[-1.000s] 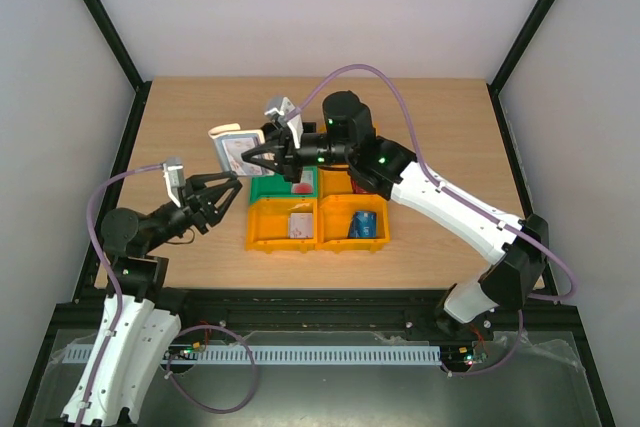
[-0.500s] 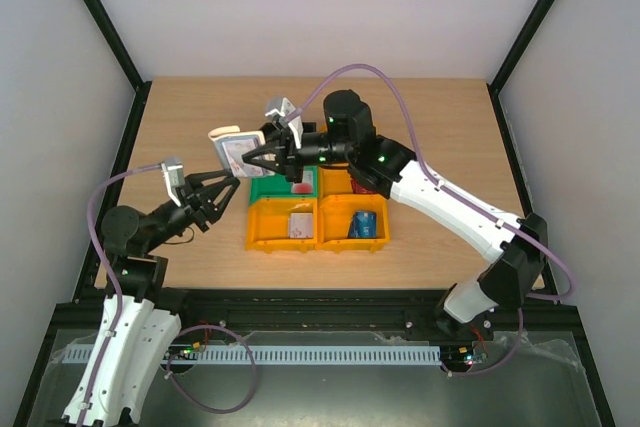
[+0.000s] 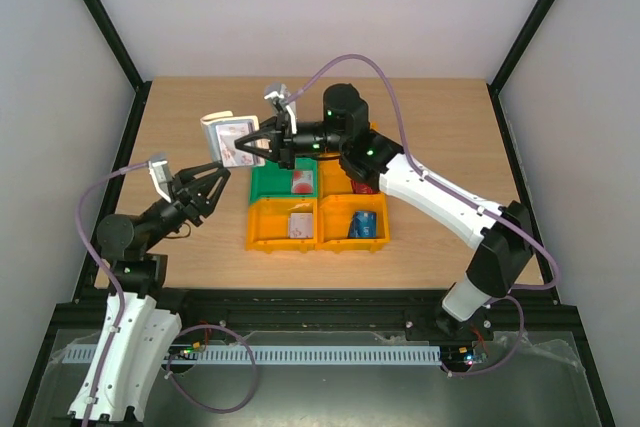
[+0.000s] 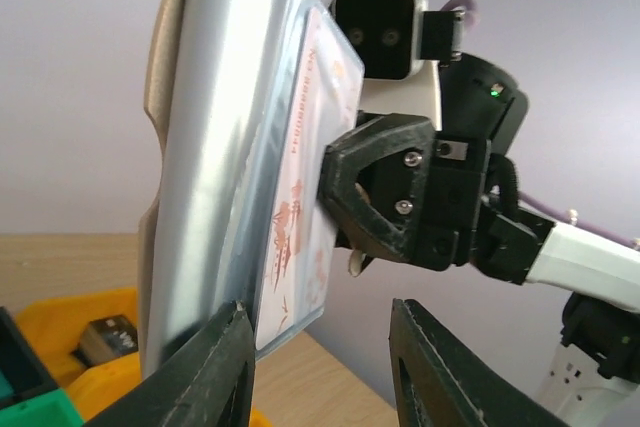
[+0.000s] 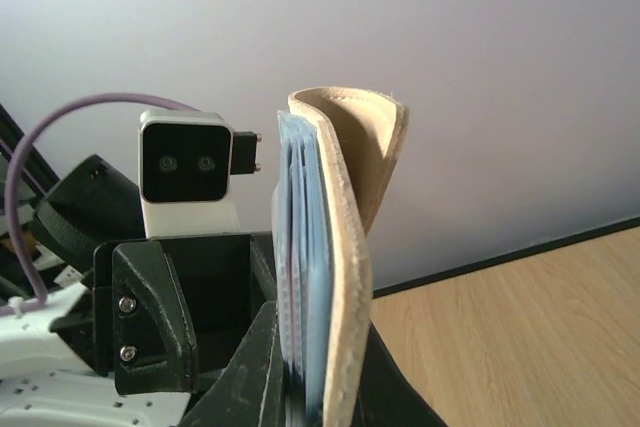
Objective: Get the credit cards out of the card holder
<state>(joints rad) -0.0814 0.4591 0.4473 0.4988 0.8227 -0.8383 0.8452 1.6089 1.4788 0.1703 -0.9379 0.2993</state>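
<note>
The right jaws stay pinched on the card holder (image 3: pixel 228 137), now carried higher and further left above the counter (image 3: pixel 440 117). The left jaws, spread and empty, are still right beside it. A white-pink card (image 4: pixel 305 197) remains sleeved inside, so the pull likely needs a fresh approach.

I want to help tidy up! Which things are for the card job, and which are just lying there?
For the job: card holder, pink-white card in it, right hand gripping it, open left hand.
Just lying about: green bin, orange bins.
</note>
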